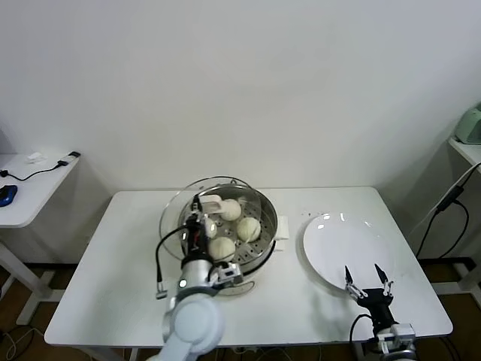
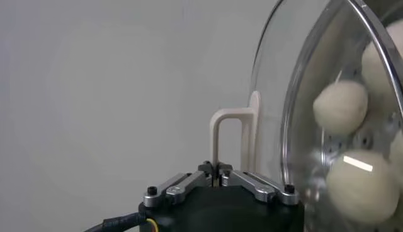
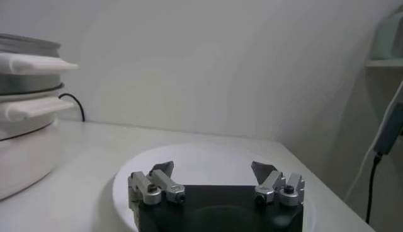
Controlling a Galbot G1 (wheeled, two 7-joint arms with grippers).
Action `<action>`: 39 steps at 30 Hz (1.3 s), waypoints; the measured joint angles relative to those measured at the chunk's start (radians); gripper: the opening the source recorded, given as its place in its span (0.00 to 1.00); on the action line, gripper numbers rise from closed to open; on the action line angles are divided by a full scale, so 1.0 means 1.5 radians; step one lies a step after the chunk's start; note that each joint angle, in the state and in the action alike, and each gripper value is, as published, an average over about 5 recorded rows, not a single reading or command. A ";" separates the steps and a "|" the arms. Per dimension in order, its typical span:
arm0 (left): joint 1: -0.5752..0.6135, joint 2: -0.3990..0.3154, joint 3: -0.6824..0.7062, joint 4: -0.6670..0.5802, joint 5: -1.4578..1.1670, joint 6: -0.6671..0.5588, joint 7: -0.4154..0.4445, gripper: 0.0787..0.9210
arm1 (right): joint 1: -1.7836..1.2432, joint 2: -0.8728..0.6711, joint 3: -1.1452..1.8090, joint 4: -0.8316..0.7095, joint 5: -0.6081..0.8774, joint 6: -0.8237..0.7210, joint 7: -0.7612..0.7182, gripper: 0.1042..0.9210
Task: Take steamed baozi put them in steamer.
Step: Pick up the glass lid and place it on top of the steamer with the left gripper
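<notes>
- Baozi (image 1: 222,247) are in the steamer (image 1: 264,242) already. We count three plainly on the perforated floor, and a fourth seems to sit under the lid handle toward the back; can't be sure of that one.
- White plate (image 1: 338,248) to the right of the steamer is bare, so loading looks done.
- Left gripper (image 1: 203,205) is over the steamer's left rim, jaws shut on the cream handle (image 2: 227,135) of the glass lid (image 2: 286,88). The wrist view shows the handle pinched right at the jaw tips.
- The lid hangs roughly level — its pane lies nearly flat below the gripper, with the buns visible through the glass. It isn't seated on the rim yet.
- Right gripper (image 1: 368,280) rests low at the near edge of the plate, fingers spread wide, nothing between them. It looks parked.
- Step in hand, as we read it: covering the pot, i.e. the close-out after the buns went in.
- Next move calls for centring the lid over the steamer rim and lowering it straight, so the glass edge drops inside the rim all round w/o nudging the nearest bun.
- Only then should the left jaws part — letting go while the lid is off-centre risks it sliding off toward the table (image 1: 113,286).
</notes>
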 measured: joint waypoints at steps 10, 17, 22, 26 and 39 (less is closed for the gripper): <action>-0.026 -0.064 0.050 0.071 0.064 0.000 0.000 0.06 | -0.004 -0.002 0.005 -0.012 0.011 0.021 0.005 0.88; -0.036 -0.080 0.055 0.117 0.086 0.000 -0.012 0.06 | 0.001 0.003 0.005 -0.019 0.012 0.030 0.014 0.88; -0.040 -0.081 0.051 0.142 0.091 0.000 -0.020 0.06 | 0.004 0.004 0.006 -0.020 0.012 0.033 0.017 0.88; -0.041 -0.080 0.045 0.154 0.092 0.000 -0.025 0.06 | 0.005 0.004 0.006 -0.022 0.012 0.035 0.017 0.88; -0.034 -0.069 0.021 0.170 0.091 -0.002 -0.046 0.06 | 0.007 0.008 0.004 -0.025 0.006 0.039 0.016 0.88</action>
